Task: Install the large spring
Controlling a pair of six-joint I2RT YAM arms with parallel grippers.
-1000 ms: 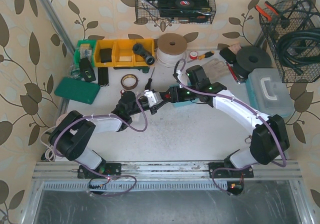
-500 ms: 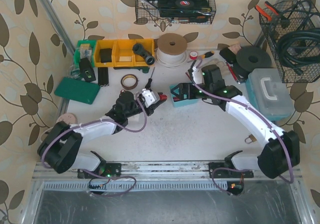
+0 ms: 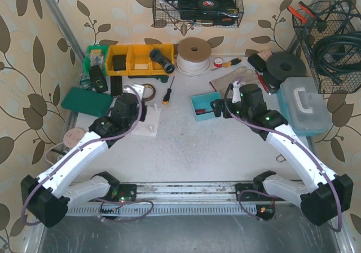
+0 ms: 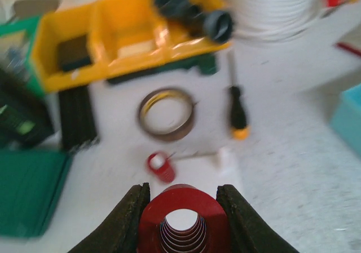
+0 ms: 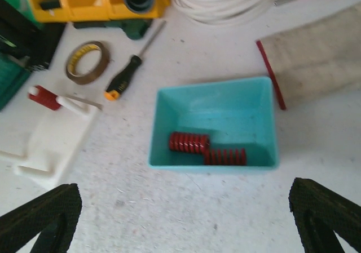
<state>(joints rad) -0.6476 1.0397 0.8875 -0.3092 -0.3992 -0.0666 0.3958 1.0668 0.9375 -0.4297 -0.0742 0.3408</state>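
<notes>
My left gripper (image 4: 183, 192) is shut on a large red spring (image 4: 181, 222), seen end-on between the jaws. Just beyond it lies a white base (image 4: 228, 161) with a small red spring (image 4: 160, 167) on one peg. From above, the left gripper (image 3: 142, 112) hovers at the left edge of the white base (image 3: 154, 121). My right gripper (image 5: 186, 211) is open and empty, above the table just in front of a teal tray (image 5: 265, 123) that holds two more red springs (image 5: 189, 142). It sits right of the tray (image 3: 198, 101) in the top view (image 3: 221, 110).
A roll of brown tape (image 3: 145, 91) and a screwdriver (image 3: 167, 93) lie behind the white base. Yellow bins (image 3: 134, 59), a white cord spool (image 3: 194, 54), a green pad (image 3: 87, 102) and a plastic case (image 3: 303, 106) line the back and sides.
Both arms have pulled apart from the table's middle. The left gripper swung left with the red spring to the white base. The right gripper drew back right of the teal tray.
</notes>
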